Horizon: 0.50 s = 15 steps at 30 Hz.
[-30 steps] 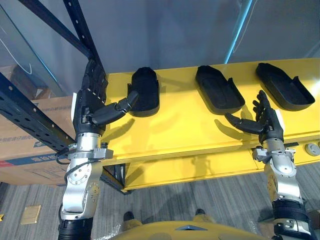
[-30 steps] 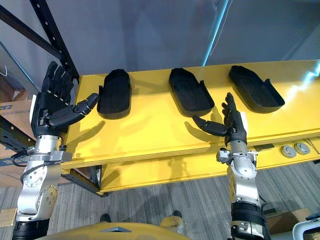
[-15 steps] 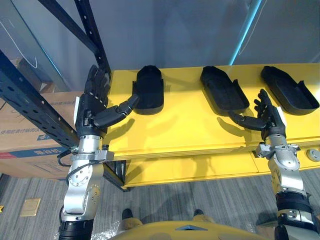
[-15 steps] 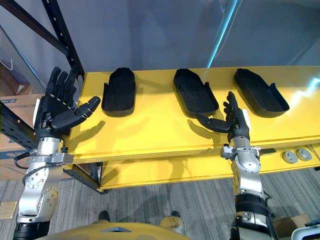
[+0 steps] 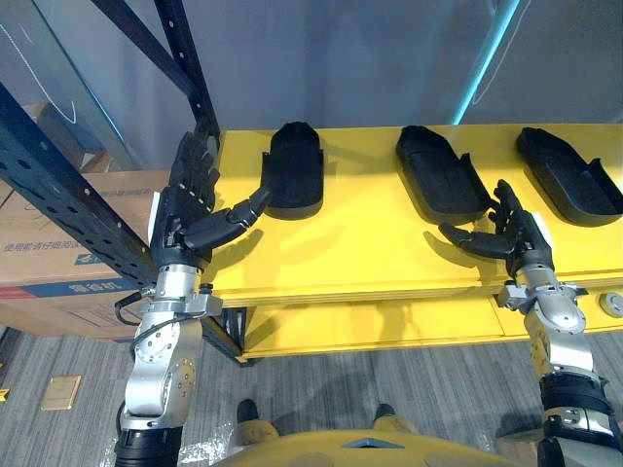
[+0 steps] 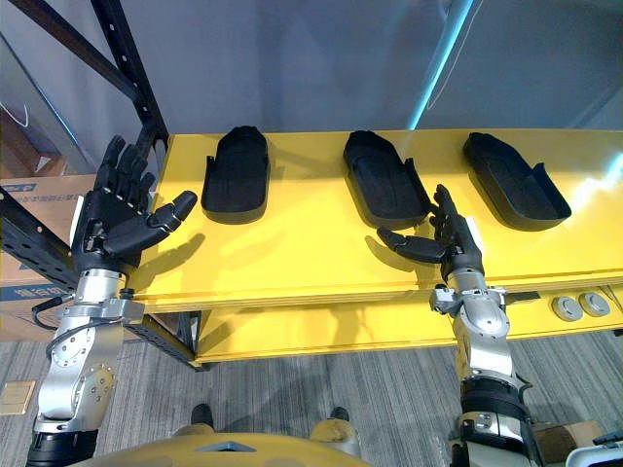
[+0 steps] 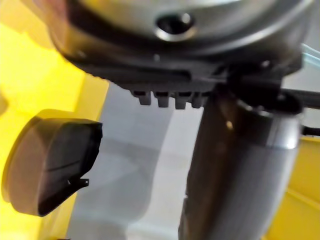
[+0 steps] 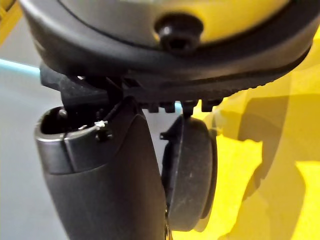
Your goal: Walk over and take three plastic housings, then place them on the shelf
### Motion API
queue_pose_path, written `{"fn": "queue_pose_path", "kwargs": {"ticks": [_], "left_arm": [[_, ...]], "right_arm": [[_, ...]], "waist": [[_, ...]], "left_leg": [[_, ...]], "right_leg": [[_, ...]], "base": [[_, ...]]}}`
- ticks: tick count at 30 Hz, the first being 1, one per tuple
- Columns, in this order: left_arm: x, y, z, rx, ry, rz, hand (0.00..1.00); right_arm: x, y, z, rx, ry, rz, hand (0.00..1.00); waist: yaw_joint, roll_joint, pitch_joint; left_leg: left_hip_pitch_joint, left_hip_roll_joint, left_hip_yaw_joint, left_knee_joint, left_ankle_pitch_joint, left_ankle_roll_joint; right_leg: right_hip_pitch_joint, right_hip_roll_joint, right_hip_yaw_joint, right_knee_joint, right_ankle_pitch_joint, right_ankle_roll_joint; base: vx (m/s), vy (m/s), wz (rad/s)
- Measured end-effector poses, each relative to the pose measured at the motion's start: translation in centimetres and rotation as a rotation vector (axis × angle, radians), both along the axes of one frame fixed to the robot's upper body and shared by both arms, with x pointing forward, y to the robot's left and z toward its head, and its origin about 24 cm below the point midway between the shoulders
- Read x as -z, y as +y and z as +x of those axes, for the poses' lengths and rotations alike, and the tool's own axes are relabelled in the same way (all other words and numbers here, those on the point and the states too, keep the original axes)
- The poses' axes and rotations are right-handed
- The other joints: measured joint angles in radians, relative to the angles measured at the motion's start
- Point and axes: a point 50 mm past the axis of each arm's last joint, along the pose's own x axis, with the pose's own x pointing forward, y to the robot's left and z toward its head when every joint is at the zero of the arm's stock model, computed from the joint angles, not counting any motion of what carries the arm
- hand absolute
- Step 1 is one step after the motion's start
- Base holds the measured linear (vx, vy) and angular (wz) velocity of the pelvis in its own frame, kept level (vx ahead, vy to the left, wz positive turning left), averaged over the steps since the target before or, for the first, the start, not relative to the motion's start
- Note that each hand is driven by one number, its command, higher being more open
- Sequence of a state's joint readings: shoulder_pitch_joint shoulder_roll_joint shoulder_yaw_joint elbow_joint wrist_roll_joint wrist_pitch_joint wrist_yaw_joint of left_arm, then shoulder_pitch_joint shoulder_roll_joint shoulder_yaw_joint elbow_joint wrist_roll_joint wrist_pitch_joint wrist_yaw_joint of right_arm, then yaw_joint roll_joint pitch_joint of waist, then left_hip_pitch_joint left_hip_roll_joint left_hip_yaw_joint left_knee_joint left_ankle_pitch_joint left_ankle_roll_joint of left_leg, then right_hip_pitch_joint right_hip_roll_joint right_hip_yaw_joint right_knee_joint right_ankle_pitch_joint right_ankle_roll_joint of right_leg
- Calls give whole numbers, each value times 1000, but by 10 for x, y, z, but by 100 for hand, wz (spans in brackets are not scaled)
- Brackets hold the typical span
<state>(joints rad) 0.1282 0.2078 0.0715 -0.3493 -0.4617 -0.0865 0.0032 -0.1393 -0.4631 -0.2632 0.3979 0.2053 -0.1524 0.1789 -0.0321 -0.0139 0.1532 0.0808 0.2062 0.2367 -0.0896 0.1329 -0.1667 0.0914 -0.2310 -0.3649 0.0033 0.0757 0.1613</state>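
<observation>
1. Housings sit in a row on the yellow shelf (image 5: 341, 258): the left housing (image 5: 294, 180), the middle housing (image 5: 440, 185) and the right housing (image 5: 572, 183). All three are black. They lie well apart from each other, near the back of the shelf.
2. The middle housing and the right housing lie with the hollow side up. I cannot tell this for the left housing.
3. My left hand (image 5: 187, 216) is up at the left end of the shelf. Its fingers are straight and spread wide. It holds nothing.
4. The thumb of my left hand points at the left housing. Its tip is close to the near corner of that housing, with a small gap between them.
5. My right hand (image 6: 456, 243) is over the front part of the shelf, just in front of the middle housing. Its fingers are straight and spread too, and the thumb sticks out to the left. It holds nothing and touches no housing.
6. A dark metal post (image 5: 185, 58) with holes stands at the back left corner of the shelf, behind my left hand.
7. A brown cardboard box (image 5: 58, 263) sits to the left of the shelf, lower down.
8. A grey floor (image 5: 321, 389) lies under the shelf.
9. Two small round silver things (image 6: 576, 306) sit below the front edge of the shelf, on the right.
</observation>
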Motion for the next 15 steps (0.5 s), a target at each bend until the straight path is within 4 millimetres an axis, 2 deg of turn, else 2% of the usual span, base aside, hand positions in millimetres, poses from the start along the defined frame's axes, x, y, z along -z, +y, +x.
{"fn": "queue_pose_path", "kwargs": {"ticks": [15], "left_arm": [[1, -7, 1, 49, 1, 4, 100]], "right_arm": [[2, 3, 0, -53, 27, 5, 100]], "waist": [[-2, -3, 8]], "left_leg": [[15, 1, 16, 0, 0, 0]], "right_leg": [[0, 0, 18, 4, 0, 0]], "base": [[0, 0, -2]]}}
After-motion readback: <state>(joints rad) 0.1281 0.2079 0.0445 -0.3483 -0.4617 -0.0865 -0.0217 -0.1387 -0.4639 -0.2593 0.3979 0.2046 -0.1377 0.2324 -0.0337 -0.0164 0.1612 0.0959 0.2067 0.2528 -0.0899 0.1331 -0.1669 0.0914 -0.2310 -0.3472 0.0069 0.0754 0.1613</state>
